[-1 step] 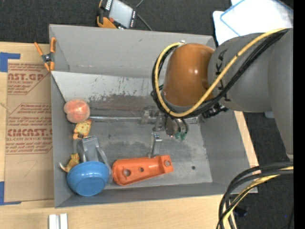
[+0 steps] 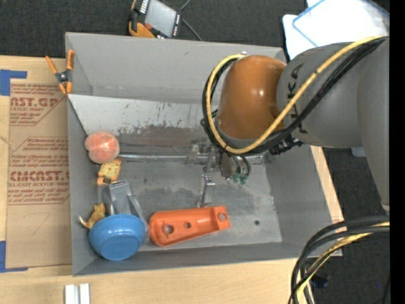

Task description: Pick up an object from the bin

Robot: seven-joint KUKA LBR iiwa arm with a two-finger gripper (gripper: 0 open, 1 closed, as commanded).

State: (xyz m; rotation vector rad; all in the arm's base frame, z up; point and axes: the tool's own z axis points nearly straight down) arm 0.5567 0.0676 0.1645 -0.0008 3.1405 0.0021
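Orange plastic piece [image 2: 188, 225], the long one with holes, lies by the near wall of the bin [image 2: 164, 56], right beside the blue bowl [image 2: 117, 236]. It's the closest thing to the gripper [image 2: 212, 173], which hangs over bare floor nearby. You'd want to grab across its narrow width, clear of the bowl. Honestly can't tell how wide the gripper's open or whether it's got anything; the arm hides most of it.

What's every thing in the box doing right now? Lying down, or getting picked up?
Peach ball: lying by the left wall, untouched.
Yellow block: lying right next to the ball.
Blue bowl: sitting in the bottom-left corner.
Orange plastic piece: lying flat beside the bowl.
Gripper: over the bare middle floor, touching none of them.
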